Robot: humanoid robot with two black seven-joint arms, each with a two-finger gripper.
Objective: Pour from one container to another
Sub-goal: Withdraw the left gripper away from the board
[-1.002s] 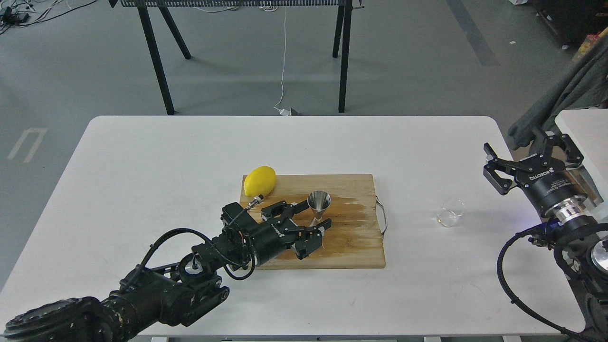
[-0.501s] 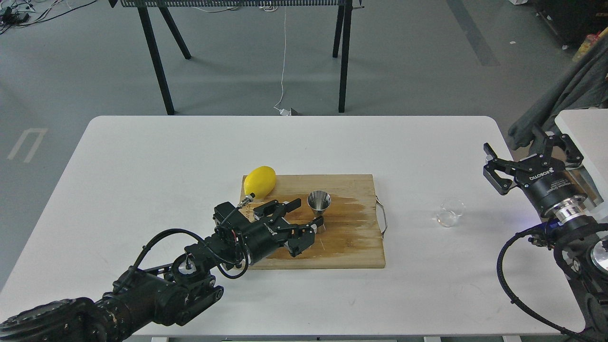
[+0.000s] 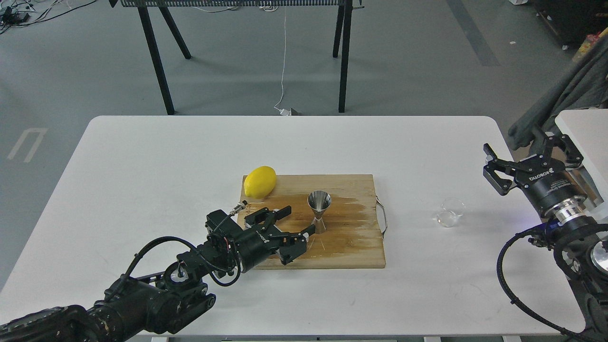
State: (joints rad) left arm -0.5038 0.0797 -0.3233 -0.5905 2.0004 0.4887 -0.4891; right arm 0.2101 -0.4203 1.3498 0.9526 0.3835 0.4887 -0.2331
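Observation:
The steel hourglass jigger [image 3: 319, 210] stands upright on the wooden cutting board [image 3: 351, 247], near its middle. My left gripper [image 3: 301, 219] hovers open just left of the jigger, its fingers apart and nothing between them. The small clear glass cup [image 3: 450, 212] rests on the white table to the right of the board, apparently standing upright. My right gripper [image 3: 520, 151] is open at the table's right edge, above and right of the cup and well apart from it.
A yellow lemon [image 3: 260, 181] lies on the board's back left corner. The board has a metal handle [image 3: 382, 217] on its right end. A dark wet stain spreads across the board around the jigger. The white table [image 3: 142, 166] surrounds the board.
My left gripper has drawn back to the left and toward me, away from the jigger, which now stands free. The right arm and the cup have not moved.

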